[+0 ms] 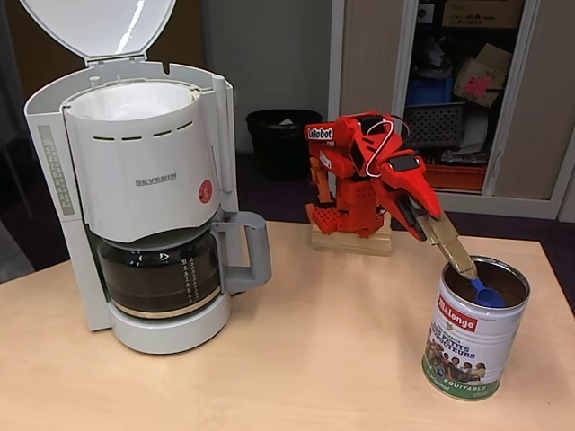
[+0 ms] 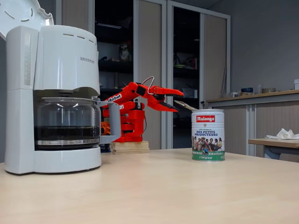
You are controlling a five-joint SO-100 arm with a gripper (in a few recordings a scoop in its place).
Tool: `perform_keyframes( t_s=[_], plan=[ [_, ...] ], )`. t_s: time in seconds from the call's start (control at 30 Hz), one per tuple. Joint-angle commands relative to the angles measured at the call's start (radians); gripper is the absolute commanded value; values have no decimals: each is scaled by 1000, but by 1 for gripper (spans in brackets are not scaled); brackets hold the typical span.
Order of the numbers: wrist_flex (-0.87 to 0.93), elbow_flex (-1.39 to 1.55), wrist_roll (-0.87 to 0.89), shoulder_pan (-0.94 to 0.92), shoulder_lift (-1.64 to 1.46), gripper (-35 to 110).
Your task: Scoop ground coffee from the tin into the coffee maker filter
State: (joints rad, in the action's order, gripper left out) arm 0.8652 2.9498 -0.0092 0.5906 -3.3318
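1. Fixed view from above: the tin [image 1: 474,330] stands upright on the desk [image 1: 296,359], right of the coffee maker [image 1: 148,193] and well apart from it; the claw [image 1: 449,244] is part open near the handle of a blue scoop [image 1: 486,292]; its bowl is dipped into the ground coffee [image 1: 508,280]; long axis slants down-right (lid open, no transfer judged yet).
2. Low fixed view: the tin [image 2: 208,135] is upright; the claw [image 2: 180,105] points right, toward its rim; scooping and delivery remain.
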Motion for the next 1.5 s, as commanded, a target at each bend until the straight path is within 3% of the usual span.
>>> perform_keyframes(
  t_s=[0.0, 0.5, 1.47],
  plan=[
    [15, -21, -38, 12, 0, 24],
    [75, -189, -86, 37, 183, 25],
    [-104, -295, -48, 55, 508, 25]
  ],
)
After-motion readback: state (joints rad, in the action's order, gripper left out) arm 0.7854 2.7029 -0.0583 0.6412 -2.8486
